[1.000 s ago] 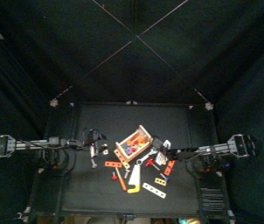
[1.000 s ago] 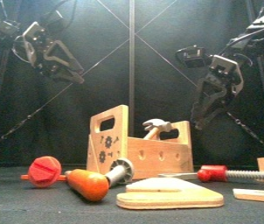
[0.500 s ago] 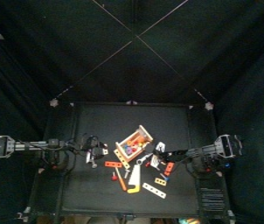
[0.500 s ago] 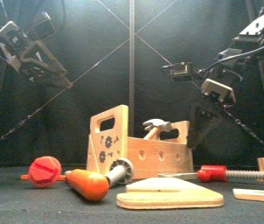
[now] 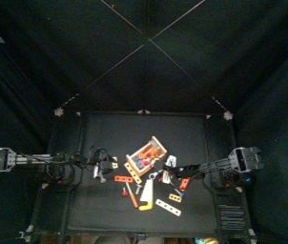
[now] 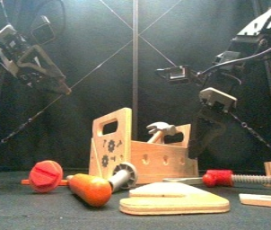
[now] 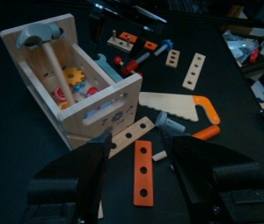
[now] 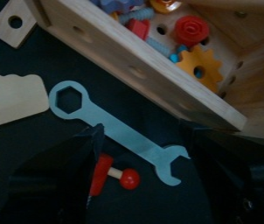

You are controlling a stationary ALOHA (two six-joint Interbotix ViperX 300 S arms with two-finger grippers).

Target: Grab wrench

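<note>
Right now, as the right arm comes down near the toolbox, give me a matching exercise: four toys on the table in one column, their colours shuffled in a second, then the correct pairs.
Things:
1. wrench
2. saw handle
3. toolbox
4. gear inside the toolbox

Colours:
A. bare pale wood
B. light blue
C. yellow
D. orange

Pairs: 1-B, 2-D, 3-A, 4-C
</note>
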